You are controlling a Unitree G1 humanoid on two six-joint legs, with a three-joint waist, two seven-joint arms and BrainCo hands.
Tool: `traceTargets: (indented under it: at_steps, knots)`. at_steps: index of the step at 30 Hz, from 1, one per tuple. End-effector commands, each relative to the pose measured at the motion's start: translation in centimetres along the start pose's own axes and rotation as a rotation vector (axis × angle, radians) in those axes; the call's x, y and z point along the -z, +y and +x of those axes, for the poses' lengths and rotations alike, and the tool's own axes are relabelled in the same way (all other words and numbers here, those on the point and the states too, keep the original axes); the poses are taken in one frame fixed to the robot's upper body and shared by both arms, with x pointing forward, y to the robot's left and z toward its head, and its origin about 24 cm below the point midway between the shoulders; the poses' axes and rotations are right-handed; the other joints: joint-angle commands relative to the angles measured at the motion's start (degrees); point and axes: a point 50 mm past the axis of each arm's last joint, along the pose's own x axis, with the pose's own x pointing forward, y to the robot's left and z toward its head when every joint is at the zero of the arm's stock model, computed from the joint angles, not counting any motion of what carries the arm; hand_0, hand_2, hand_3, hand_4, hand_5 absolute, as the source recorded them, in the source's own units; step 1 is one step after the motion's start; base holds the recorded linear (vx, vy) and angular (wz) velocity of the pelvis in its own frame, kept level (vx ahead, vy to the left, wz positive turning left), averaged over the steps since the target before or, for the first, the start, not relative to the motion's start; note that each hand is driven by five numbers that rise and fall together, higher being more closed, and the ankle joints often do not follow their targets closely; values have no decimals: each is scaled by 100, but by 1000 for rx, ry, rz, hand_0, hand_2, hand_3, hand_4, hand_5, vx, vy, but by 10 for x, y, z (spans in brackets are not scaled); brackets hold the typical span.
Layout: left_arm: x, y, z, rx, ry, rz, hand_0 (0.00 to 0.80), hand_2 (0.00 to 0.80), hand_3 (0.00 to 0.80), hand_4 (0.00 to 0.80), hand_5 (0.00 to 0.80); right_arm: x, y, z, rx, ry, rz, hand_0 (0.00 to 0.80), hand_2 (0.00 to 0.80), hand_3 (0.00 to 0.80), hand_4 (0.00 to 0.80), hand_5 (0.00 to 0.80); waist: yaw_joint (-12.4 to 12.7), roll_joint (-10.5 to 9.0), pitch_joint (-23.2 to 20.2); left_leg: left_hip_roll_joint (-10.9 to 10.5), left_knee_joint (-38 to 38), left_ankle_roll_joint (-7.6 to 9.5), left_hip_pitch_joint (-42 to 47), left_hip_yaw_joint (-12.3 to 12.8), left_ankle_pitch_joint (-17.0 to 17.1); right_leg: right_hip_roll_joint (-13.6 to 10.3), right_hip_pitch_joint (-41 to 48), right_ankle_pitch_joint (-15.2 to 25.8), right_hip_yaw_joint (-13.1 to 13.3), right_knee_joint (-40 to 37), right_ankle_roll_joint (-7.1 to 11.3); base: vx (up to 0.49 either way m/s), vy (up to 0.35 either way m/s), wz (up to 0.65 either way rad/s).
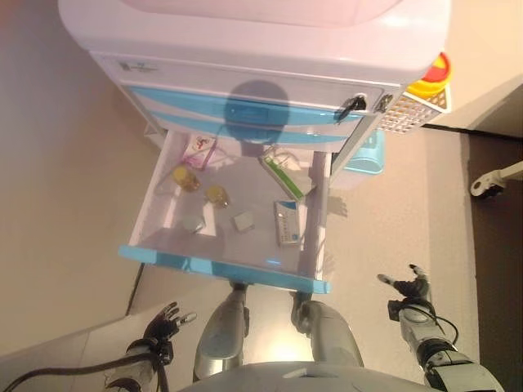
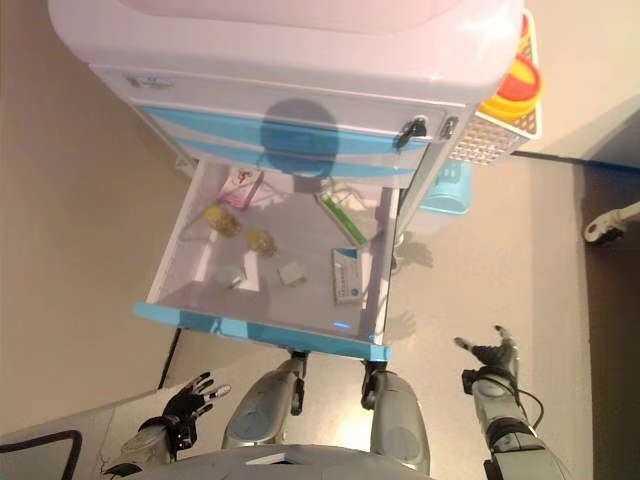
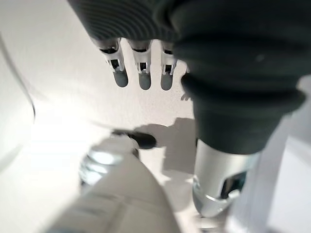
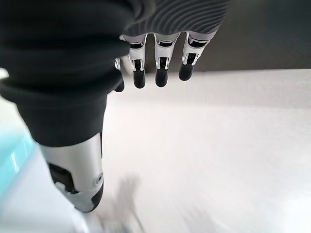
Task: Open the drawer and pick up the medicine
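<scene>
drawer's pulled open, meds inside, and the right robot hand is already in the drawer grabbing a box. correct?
Not quite. The drawer is open with medicine boxes and small bottles inside, but the right robot hand is outside it, open and empty, low beside the cart. The left eye view shows this. The left robot hand is also low and empty.

Left robot hand: low at the robot's left side, fingers straight and loosely spread, thumb apart, nothing held. Right robot hand: low at the robot's right side, wrist raised, fingers straight in a row, thumb out to the side, nothing held.
</scene>
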Motion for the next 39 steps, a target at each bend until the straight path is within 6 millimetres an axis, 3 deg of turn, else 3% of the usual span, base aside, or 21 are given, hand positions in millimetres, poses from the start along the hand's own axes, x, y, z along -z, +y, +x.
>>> traceTargets:
  at_steps: [1, 4, 10, 15, 21, 25, 30, 39]
  knots:
    - [15, -9, -5, 14, 7, 103, 0, 0, 0, 0, 0, -40, -12, -3, 111, -239, 117, 0, 0, 0, 0, 0, -258, -151, -197, -371, 82, 361, 308, 350, -794, 27, 453, 811, 295, -981, 446, 93, 9, -39]
    - [21, -21, -7, 30, 5, 84, 0, 0, 0, 0, 0, -66, -6, -16, 89, -415, 119, 0, 0, 0, 0, 0, -368, -171, -346, -372, -23, 372, 455, 413, -823, 60, 535, 860, 375, -1084, 467, 66, 12, -39]
    - [29, -40, -7, 57, 15, 69, 0, 0, 0, 0, 0, -152, 8, -61, -120, -946, 15, 0, 0, 0, 0, 0, -522, -197, -722, -374, -182, 391, 696, 541, -877, 88, 698, 893, 523, -1266, 478, 55, 13, -19]
    - [29, -42, -6, 56, 32, 34, 0, 0, 0, 0, 0, -186, 21, -103, -358, -1301, -137, 0, 0, 0, 0, 0, -472, -203, -943, -396, -167, 377, 788, 534, -935, 52, 826, 811, 487, -1295, 450, 28, 9, -1]
    - [33, -40, -6, 77, 72, 51, 0, 0, 0, 0, 0, -193, 48, -144, -632, -1556, -324, 0, 0, 0, 0, 0, -218, -210, -1139, -449, -144, 353, 881, 341, -979, -34, 1057, 717, 316, -1380, 392, 40, 4, 15]
    - [26, -38, -2, 68, 78, 46, 0, 0, 0, 0, 0, -198, 71, -155, -734, -1613, -434, 0, 0, 0, 0, 0, 22, -185, -1211, -481, -133, 341, 919, 118, -968, -99, 1193, 613, 166, -1334, 338, 37, 5, 33]
    - [24, -33, -1, 56, 91, 47, 0, 0, 0, 0, 0, -198, 91, -156, -803, -1562, -508, 0, 0, 0, 0, 0, 313, -170, -1235, -538, -51, 345, 898, -193, -945, -197, 1294, 497, -54, -1195, 279, 34, 5, 42]
    - [44, -21, -10, 34, 172, 47, 0, 0, 0, 0, 0, -185, 120, -135, -809, -1426, -689, 0, 0, 0, 0, 0, 870, -137, -1180, -635, -90, 350, 904, -713, -822, -348, 1448, 433, -481, -1097, 254, 34, 15, 41]
